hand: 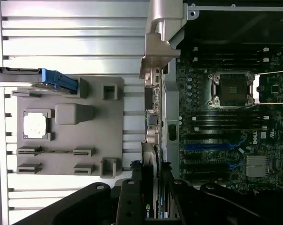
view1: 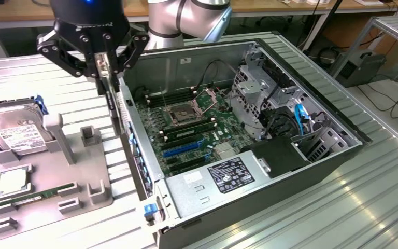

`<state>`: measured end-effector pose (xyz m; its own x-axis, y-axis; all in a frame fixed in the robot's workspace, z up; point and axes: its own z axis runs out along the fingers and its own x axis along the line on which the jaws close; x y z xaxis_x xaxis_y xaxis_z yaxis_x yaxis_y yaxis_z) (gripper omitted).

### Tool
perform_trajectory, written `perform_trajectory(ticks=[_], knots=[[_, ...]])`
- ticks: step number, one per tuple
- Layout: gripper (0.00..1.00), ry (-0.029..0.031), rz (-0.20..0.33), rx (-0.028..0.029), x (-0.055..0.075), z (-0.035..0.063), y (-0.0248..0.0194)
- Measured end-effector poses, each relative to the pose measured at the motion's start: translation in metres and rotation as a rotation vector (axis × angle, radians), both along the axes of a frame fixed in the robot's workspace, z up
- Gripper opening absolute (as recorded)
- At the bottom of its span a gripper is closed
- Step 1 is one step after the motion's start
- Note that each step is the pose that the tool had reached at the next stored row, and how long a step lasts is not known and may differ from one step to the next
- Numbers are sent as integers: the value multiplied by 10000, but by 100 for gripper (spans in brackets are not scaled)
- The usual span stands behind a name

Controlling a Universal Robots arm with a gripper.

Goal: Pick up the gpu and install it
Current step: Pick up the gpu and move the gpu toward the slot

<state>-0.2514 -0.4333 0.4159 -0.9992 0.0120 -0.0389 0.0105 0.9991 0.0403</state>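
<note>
My gripper is shut on the gpu, a thin black card with a silvery bracket, hanging edge-on below the fingers. It hovers over the open computer case's wall on the exterior view's left, between the grey holder and the motherboard. In the wrist view the gpu runs edge-on out from my gripper, with its bracket at the far end, beside the motherboard. Blue expansion slots lie open on the board.
A grey holder sits beside the case with a hard drive, a processor and a memory stick. Inside the case are a drive cage, cables and a power supply.
</note>
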Motion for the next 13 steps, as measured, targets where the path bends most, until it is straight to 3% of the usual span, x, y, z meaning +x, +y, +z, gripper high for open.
perform_trajectory(ticks=[13], knots=[[27,-49,0,0,539,49,0]])
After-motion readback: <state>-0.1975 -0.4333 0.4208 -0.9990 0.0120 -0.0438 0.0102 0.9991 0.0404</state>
